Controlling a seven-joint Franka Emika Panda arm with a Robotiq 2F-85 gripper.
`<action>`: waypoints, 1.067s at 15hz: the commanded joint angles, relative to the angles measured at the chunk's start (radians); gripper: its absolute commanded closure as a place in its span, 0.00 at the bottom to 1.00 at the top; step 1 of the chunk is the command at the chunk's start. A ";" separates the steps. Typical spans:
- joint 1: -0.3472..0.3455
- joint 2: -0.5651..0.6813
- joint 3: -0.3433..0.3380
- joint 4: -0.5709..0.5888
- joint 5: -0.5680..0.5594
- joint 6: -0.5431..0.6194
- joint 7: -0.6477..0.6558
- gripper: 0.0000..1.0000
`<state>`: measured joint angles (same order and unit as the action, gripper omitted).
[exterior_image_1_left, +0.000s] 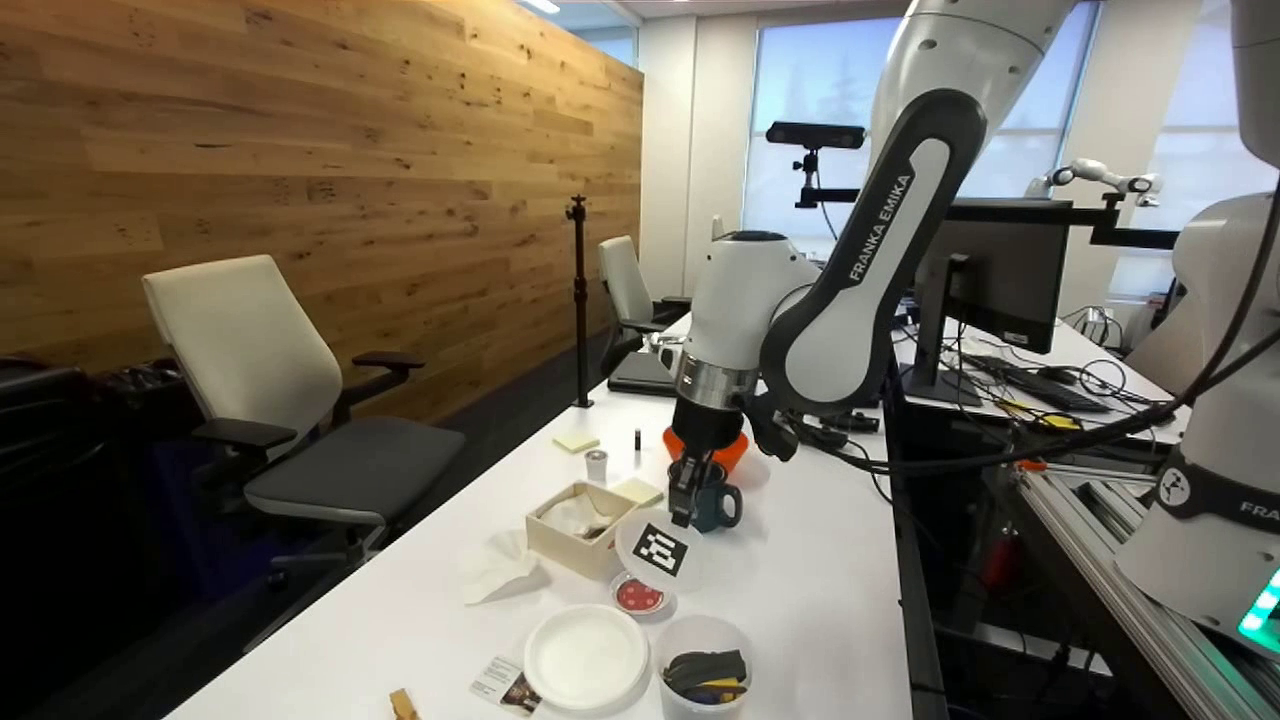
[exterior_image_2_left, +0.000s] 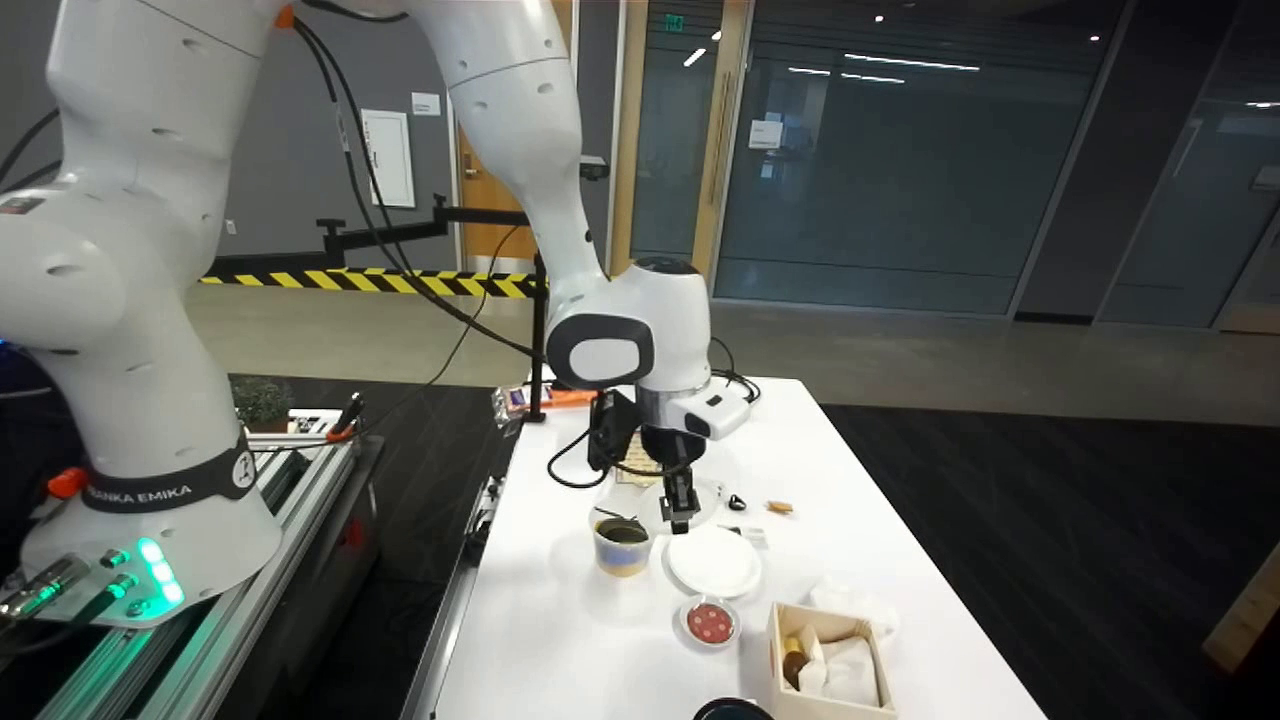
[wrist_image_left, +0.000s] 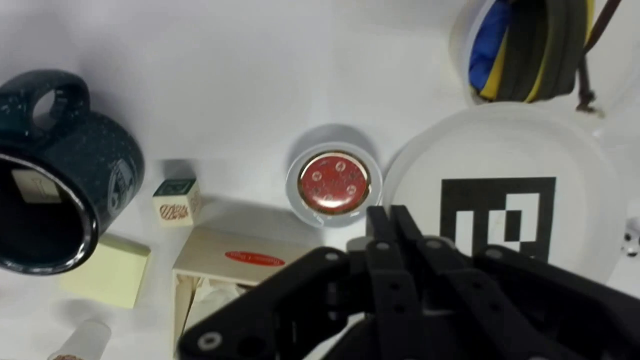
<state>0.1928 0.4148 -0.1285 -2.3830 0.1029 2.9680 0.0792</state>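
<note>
Gripper (wrist_image_left: 389, 210): black, its two fingers drawn nearly together, pinching the edge of a round lid (wrist_image_left: 500, 167).
Lid: whitish plastic with a low rim and a black-and-white square pattern, held above the white table (exterior_image_1_left: 820, 590), at three o'clock from the fingertips in the wrist view; in an exterior view the lid (exterior_image_1_left: 658, 550) tilts its patterned face toward the camera.
Arm (exterior_image_1_left: 850, 300): white with black trim, slanting in from about one o'clock in an exterior view, wrist upright, fingers pointing down.
Red-topped tin (wrist_image_left: 334, 182): at ten o'clock in the wrist view, just past the fingertips, on the table.
Wooden box (wrist_image_left: 210, 250): between eight and nine o'clock, tissue (exterior_image_2_left: 848, 670) inside.
Mug (wrist_image_left: 95, 150): dark, speckled, past nine o'clock, beyond a small printed block (wrist_image_left: 175, 207); the left edge cuts it off.
Tub (exterior_image_2_left: 622, 560): at one o'clock, holding a dark, blue and yellow bundle (wrist_image_left: 530, 50).
Behind the gripper: part of an orange bowl (exterior_image_1_left: 735, 455); in an exterior view the lid (exterior_image_2_left: 708, 500) is faint, hard to make out.
</note>
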 joint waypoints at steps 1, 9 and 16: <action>-0.110 -0.037 0.117 -0.018 -0.011 -0.138 -0.065 0.99; -0.144 0.040 0.171 0.055 -0.003 -0.176 -0.075 0.99; -0.145 0.097 0.216 0.054 0.002 -0.064 -0.065 0.99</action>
<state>0.0674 0.4935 0.0618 -2.3259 0.1032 2.8607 0.0267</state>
